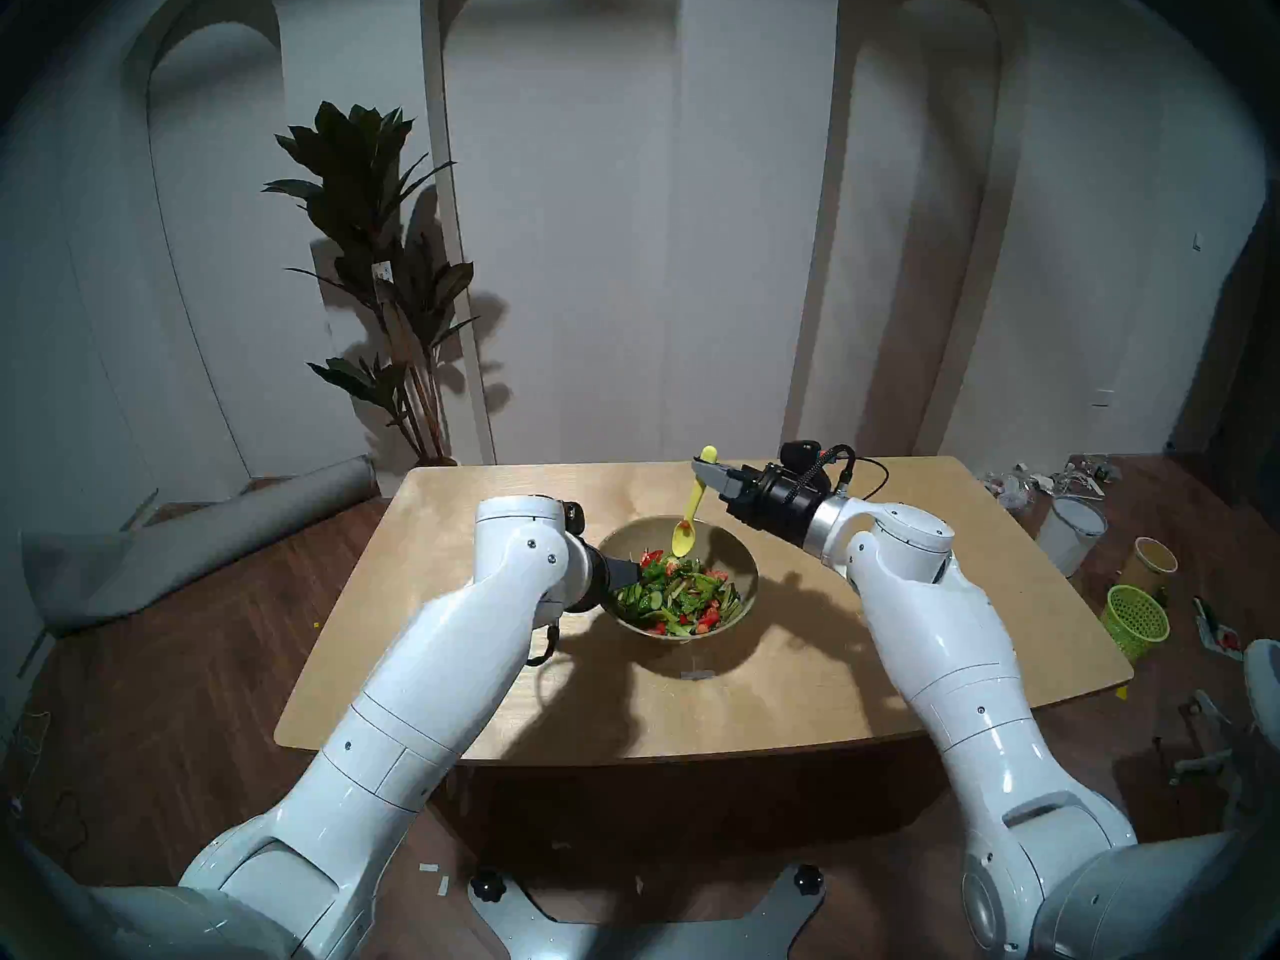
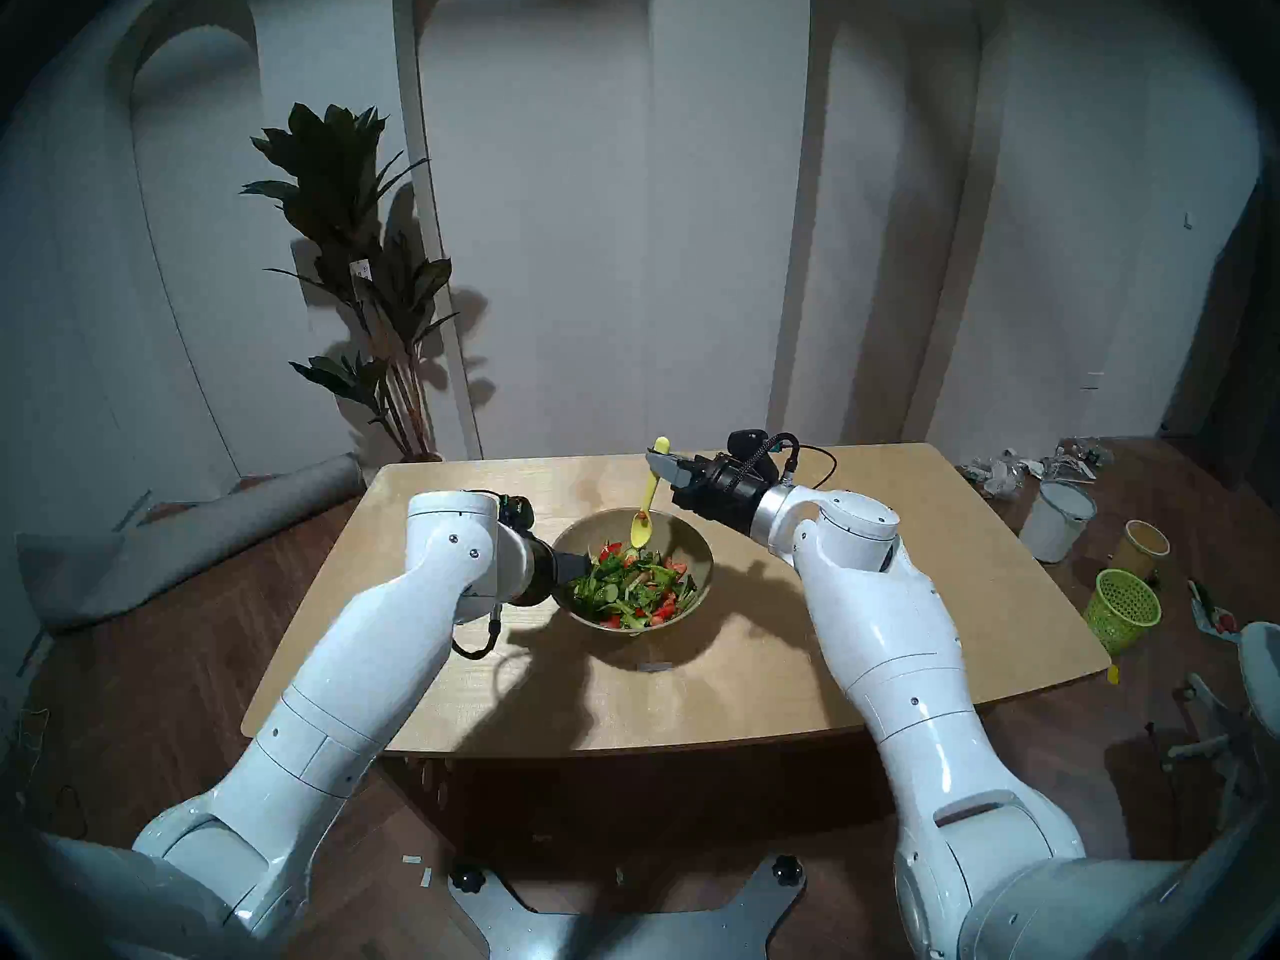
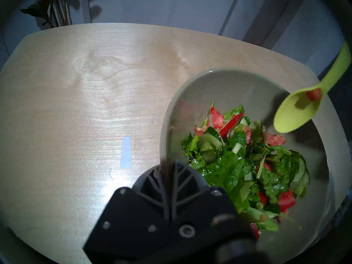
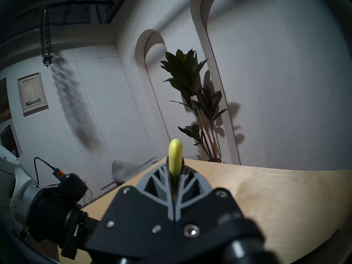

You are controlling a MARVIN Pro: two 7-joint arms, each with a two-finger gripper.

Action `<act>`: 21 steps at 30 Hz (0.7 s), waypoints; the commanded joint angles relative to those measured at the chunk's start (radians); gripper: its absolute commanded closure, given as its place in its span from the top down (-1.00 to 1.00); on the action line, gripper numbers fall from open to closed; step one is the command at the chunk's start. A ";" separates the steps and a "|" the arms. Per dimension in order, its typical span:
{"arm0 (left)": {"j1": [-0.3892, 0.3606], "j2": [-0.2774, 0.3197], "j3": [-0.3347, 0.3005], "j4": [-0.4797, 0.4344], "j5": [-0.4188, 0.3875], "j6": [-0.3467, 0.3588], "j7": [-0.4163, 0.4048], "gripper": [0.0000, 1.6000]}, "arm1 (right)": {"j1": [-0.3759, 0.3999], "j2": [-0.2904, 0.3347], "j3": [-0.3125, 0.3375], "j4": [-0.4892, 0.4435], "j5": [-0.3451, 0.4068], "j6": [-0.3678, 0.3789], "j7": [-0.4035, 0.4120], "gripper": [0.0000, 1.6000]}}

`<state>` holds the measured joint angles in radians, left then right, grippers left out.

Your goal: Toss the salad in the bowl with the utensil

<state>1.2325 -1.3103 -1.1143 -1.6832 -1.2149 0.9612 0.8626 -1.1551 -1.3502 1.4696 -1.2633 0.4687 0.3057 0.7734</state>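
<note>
left gripper [image 3: 167, 174] clamped on bowl [image 3: 236, 80] rim – risks tipping or dragging it on counter [image 1: 866, 661] | salad [image 1: 675, 591] heaped inside, could spill over edge | right gripper [image 1: 708, 468] pinching spoon [image 1: 691, 512] handle, scoop raised over bowl | tomato chunk [image 3: 314, 94] on scoop – may drop outside

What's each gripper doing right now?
Left gripper: closed on the bowl rim.
Right gripper: closed on the spoon handle, scoop above the salad.

Dim room – hard shadows, dark fisheye rims, perhaps slight blur.
</note>
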 commanded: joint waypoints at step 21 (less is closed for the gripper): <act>-0.004 -0.002 -0.002 -0.003 0.000 -0.001 0.023 -1.00 | 0.188 -0.099 -0.073 0.526 -0.036 -0.291 0.159 -1.00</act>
<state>1.2324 -1.3107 -1.1146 -1.6835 -1.2146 0.9612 0.8630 -1.0174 -1.3900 1.4037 -0.8374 0.4045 0.0585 0.8799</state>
